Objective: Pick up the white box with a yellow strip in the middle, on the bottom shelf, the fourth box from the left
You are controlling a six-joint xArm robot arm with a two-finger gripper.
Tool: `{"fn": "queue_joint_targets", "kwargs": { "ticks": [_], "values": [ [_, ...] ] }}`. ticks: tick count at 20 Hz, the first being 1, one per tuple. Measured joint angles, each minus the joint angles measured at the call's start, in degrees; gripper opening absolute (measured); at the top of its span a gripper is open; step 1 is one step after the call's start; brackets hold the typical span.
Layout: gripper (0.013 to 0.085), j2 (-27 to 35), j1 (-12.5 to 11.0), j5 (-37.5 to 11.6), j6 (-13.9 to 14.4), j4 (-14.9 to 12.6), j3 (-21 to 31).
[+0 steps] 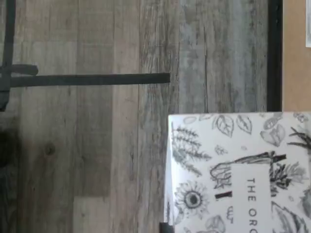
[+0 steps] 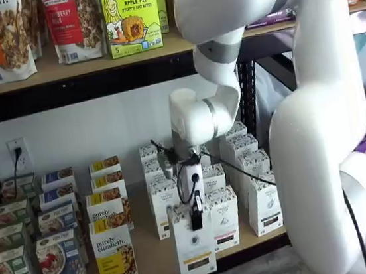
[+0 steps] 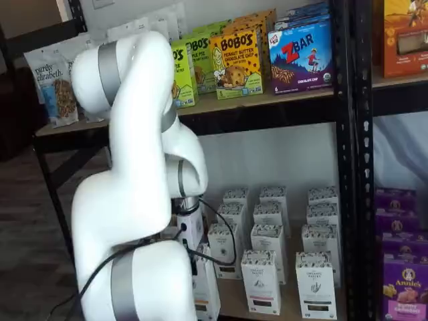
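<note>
Carton gripped and pulled clear of the front rail.

The gripper [image 2: 196,217] is clamped on the top of the white box [image 2: 195,249], which now hangs out past the front edge of the bottom shelf [image 2: 152,264], ahead of the rows of black-banded cartons [image 2: 266,205]. I'd say the pick is nearly done; only carrying it away looks left.

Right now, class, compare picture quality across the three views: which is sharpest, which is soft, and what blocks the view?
Wrist view: sharp overall; the white box fills a corner, its botanical print and lettering crisp. A shelf view: evenly lit, fairly sharp; the pincer shows as a dark shape on the box's top. A shelf view: the white arm looms large in front, hiding much of the bottom shelf.
</note>
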Motion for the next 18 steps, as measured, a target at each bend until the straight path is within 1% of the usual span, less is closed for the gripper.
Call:
{"fn": "queue_joint_targets", "kwargs": {
  "ticks": [2, 8, 12, 17, 18],
  "values": [
    [0.0490, -1.96, 0.14, 0.94, 0.77, -0.64, 1.08],
    [0.0490, -8.29, 0.34, 4.74, -0.23, 1.03, 3.76],
    [0.0490, -12.40, 0.38, 8.51, 1.27, -0.37, 5.00],
    [0.0490, -17.91, 0.42, 12.62, 1.13, 0.29, 6.50],
    [0.0490, -18.26, 0.47, 12.83, 1.11, 0.42, 6.60]
  ]
}}
